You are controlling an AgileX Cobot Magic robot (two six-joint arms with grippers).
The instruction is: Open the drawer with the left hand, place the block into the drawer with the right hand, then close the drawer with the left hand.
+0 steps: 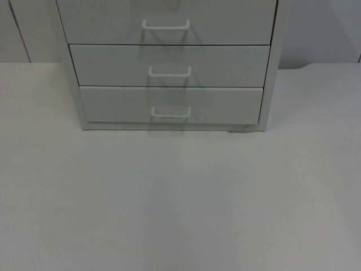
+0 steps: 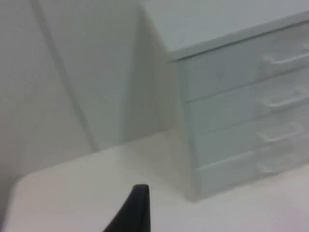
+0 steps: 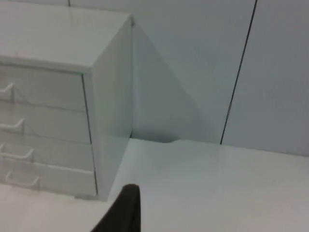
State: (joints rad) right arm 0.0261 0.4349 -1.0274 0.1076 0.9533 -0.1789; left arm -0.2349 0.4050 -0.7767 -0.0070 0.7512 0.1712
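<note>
three drawers show in the top view, all shut, in a pale cabinet (image 1: 169,62) at the upper middle of that frame. the lowest drawer (image 1: 169,104) has a small white handle (image 1: 171,113). the cabinet stands on the white surface (image 1: 180,203), against the grey wall (image 3: 217,72). my left pincer (image 2: 133,210) hangs off the cabinet's left side, apart from it. my right pincer (image 3: 123,210) hangs off its right side, also apart. one black fingertip of each is all i see, so i cannot tell how wide they are open, but both pincers hold nothing.
</note>
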